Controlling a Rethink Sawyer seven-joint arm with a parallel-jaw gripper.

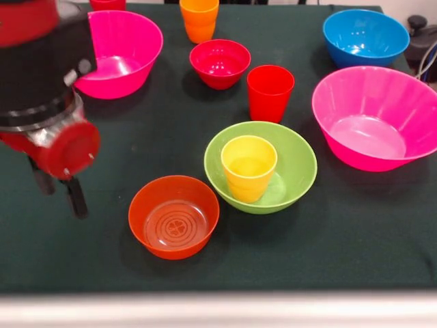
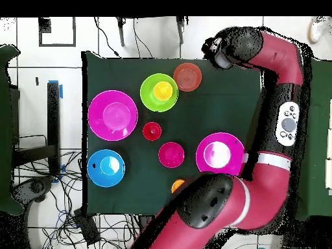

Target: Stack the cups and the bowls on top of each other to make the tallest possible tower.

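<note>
Front view shows the glossy yellow plastic cup point(image 1: 248, 167) upright inside the lime-green plastic bowl point(image 1: 295, 160), probably as tower base. Beside this bowl, the ringed orange plastic bowl point(image 1: 174, 216) waits on the bench point(image 1: 355, 239). Claw point(image 1: 58, 190), empty, fingers apart.

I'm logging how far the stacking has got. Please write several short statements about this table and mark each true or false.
1. The yellow cup stands upright inside the lime-green bowl. True.
2. The small orange bowl sits on top of the yellow cup. False: it rests on the table beside the lime-green bowl.
3. The red cup lies on its side. False: it stands upright.
4. The gripper holds nothing. True.
5. The blue bowl holds a cup. False: it is empty.
</note>
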